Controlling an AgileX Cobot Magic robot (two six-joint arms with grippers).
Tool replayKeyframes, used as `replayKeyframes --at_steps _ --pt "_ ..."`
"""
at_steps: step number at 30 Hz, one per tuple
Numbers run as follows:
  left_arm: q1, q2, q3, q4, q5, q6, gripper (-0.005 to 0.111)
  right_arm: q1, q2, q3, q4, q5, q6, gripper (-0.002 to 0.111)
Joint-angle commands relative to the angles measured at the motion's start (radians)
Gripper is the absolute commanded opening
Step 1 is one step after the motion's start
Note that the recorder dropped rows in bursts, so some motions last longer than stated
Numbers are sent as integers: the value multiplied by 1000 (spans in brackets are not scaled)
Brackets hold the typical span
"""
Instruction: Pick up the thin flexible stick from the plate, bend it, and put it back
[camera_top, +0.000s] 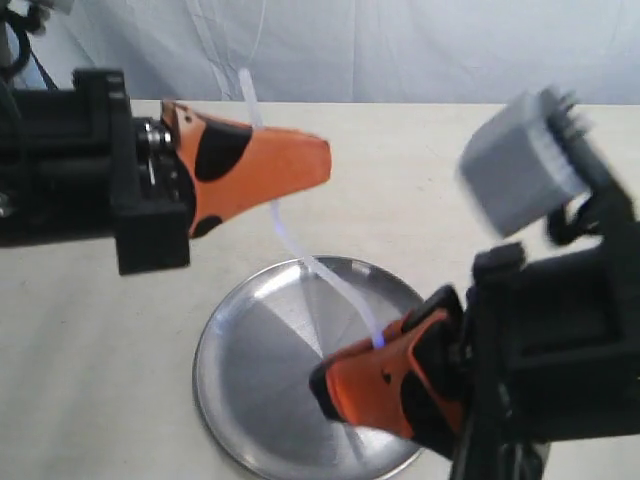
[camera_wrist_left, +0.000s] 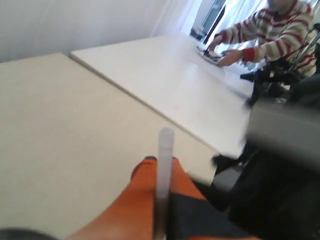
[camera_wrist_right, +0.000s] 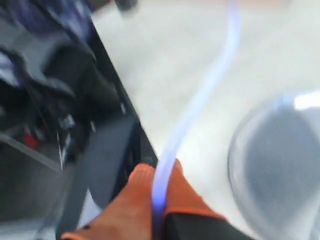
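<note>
Above the plate (camera_top: 255, 380), your left gripper (camera_top: 318, 160) and right gripper (camera_top: 330, 385) have their jaws pinching the thin flexible stick (camera_top: 335, 285) mid-bend; next, lower and release it.

Bent whitish stick (camera_top: 335, 291) above silver plate (camera_top: 250, 385)

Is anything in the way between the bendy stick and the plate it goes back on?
No, nothing visible. The left claw and right claw hold the stick over the plate, whose visible part holds nothing.
</note>
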Motion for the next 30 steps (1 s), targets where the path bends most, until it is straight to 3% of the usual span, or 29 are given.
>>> replayKeyframes --at_steps 1,3,6,15,21,25,30 --pt "-34 -7 -43 -46 105 34 0 -8 82 2 53 11 -68 -1" --pt "-34 -5 -43 -46 23 37 0 -8 84 2 166 48 -185 -1" --pt "-34 11 -41 6 12 24 0 -8 63 0 270 50 -270 -1" --pt "-34 43 14 126 0 22 0 -8 -60 0 257 -64 -257 -1" --pt "-34 43 57 145 59 -26 0 -8 -124 0 -57 -155 38 -1" --pt "-34 43 57 17 166 -16 0 -8 -112 0 -350 -77 327 -1" --pt "-34 43 24 -46 248 33 0 -8 -60 0 -354 -10 343 -1"
